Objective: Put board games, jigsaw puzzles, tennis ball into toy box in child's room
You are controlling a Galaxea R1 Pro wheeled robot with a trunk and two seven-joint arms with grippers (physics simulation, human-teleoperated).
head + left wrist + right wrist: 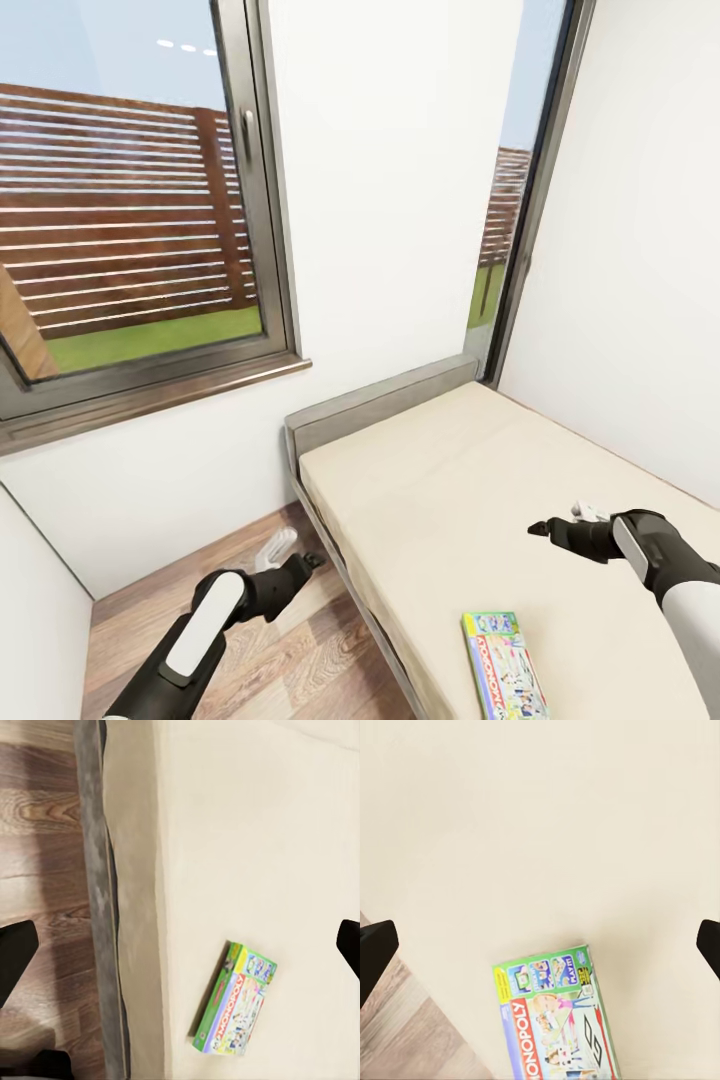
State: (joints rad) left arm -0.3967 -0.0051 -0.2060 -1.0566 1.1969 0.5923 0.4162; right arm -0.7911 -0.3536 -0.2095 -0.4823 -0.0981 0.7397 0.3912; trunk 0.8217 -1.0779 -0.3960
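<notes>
The white-green Monopoly board game (505, 665) is lying flat on the bed (450, 480), while the left hand (312, 562) and right hand (540, 527) are hovering spread and empty.

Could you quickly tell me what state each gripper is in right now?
Left gripper: open, empty, over the floor.
Right gripper: open, empty, above the bed.

Place: a bedroom in a home
Bed (470, 480): cream mattress, grey frame, tucked into a corner of white walls
Floor (290, 650): wood planks
Window (130, 200): dark frame (lawn and slatted fence outside)
On the mattress: a Monopoly box (503, 665), lying flat
</notes>
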